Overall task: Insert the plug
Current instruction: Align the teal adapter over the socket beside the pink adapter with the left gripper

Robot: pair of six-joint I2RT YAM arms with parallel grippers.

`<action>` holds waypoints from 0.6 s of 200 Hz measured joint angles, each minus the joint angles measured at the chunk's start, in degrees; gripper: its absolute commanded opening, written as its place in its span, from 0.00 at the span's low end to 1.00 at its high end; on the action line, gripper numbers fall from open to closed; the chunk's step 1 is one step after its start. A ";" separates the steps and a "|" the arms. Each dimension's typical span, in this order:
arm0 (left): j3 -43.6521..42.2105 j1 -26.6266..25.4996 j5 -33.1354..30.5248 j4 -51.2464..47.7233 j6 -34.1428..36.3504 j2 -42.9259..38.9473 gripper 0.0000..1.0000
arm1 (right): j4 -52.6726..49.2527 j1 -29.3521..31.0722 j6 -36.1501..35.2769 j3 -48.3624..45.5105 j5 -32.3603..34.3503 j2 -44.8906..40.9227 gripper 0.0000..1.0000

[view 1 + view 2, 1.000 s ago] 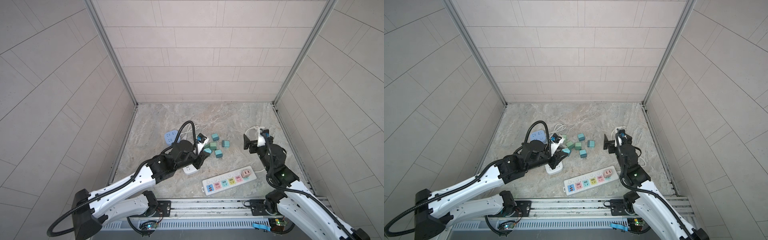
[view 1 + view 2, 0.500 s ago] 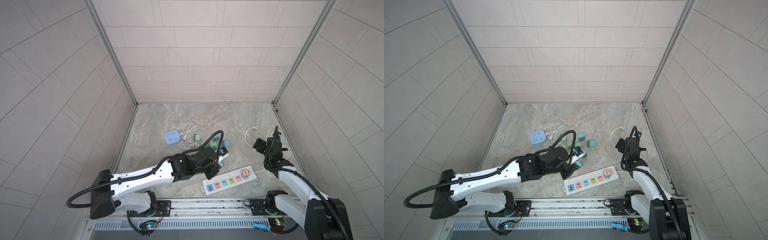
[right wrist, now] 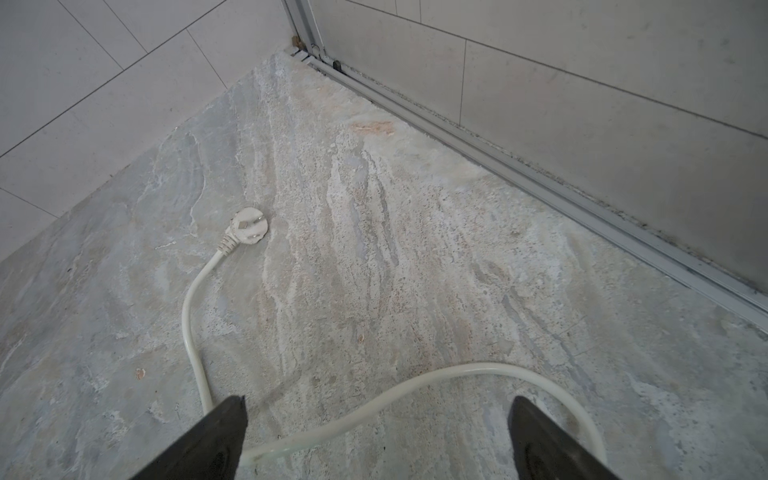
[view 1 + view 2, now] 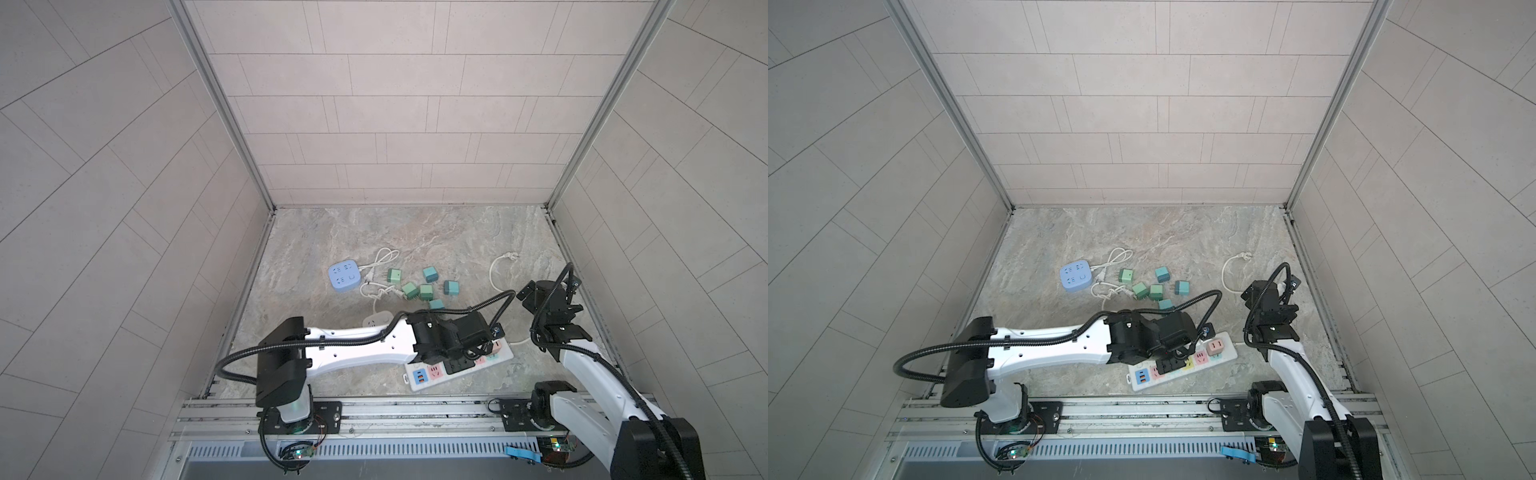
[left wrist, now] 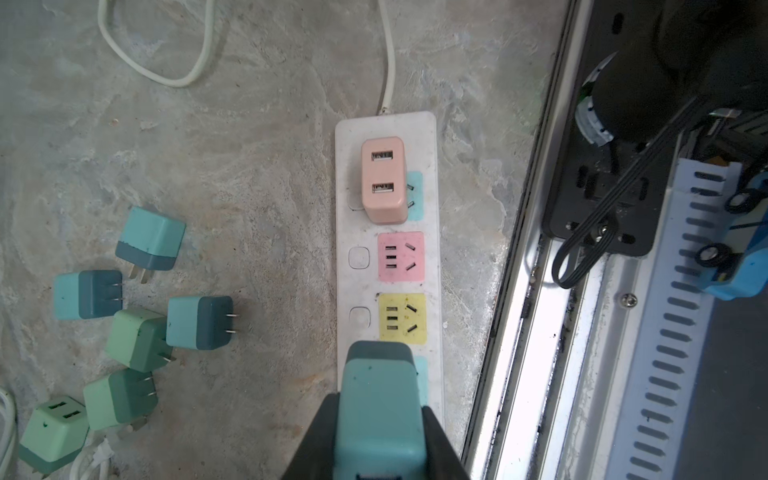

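My left gripper (image 5: 380, 419) is shut on a teal plug (image 5: 380, 399), one finger on each side of its body. It holds the plug over the white power strip (image 5: 432, 124), above the pale blue socket just past the yellow socket (image 5: 402, 319). The prongs are hidden, so I cannot tell whether they touch the strip. A pink adapter (image 5: 383, 180) sits plugged in at the strip's cord end. In both top views the left gripper (image 4: 459, 365) (image 4: 1169, 364) covers the strip's middle. My right gripper (image 3: 376, 436) is open above bare floor at the right, holding nothing.
Several loose teal and green plugs (image 4: 419, 286) lie behind the strip, next to a blue socket cube (image 4: 343, 275) with white cords. The strip's white cord and its plug (image 3: 248, 226) curl across the floor under the right gripper. A metal rail (image 5: 523, 316) runs along the near edge.
The left arm carried the teal plug from the loose pile back and right to the power strip. The right arm drew back toward the right edge.
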 measured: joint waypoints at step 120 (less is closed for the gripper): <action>22.88 6.49 4.15 -17.20 -6.71 17.16 0.00 | -0.09 -6.10 3.15 -1.46 -3.96 1.01 1.00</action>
